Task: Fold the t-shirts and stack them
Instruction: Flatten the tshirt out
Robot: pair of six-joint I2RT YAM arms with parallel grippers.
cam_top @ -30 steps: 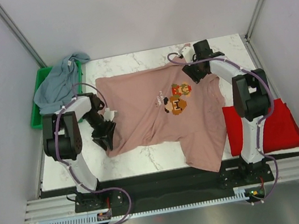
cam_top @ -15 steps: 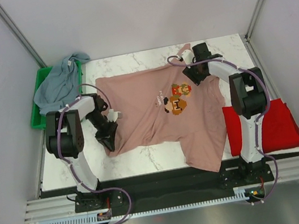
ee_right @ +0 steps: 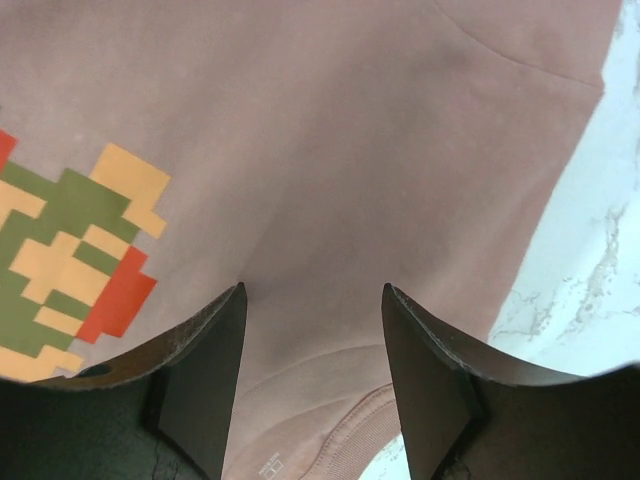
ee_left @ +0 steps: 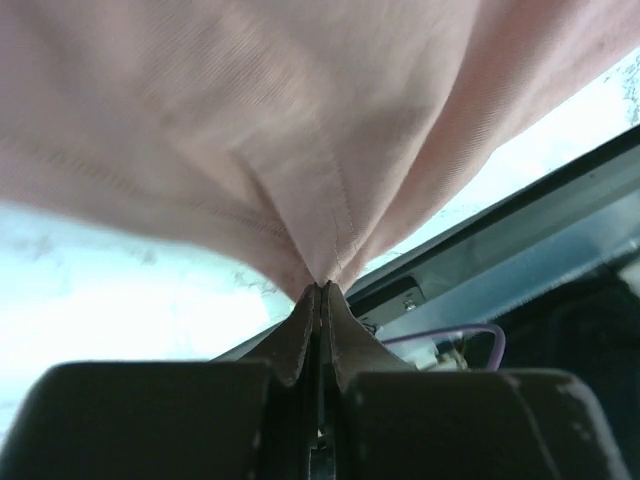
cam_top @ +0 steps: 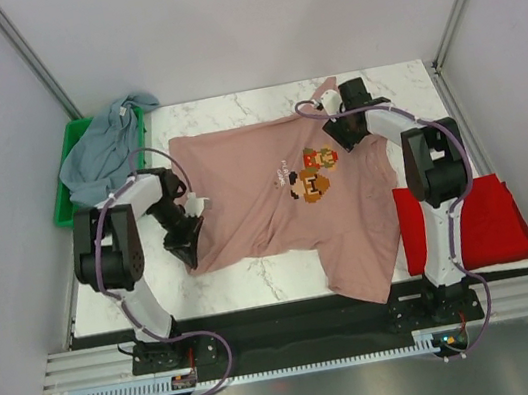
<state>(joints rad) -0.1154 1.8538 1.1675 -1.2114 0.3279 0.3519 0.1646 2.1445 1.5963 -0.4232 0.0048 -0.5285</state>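
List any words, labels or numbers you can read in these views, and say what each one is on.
No text can be read clearly in any view.
A line of white lettering on the pink t-shirt, just left of the pixel-art print: too small to read.
A tiny white mark by the shirt's collar seam, in the right wrist view: too blurred to read.

The left hand [ee_left: 320, 292] has pinched shut on the dusty-pink t-shirt [cam_top: 266, 207], apparently at its hem.
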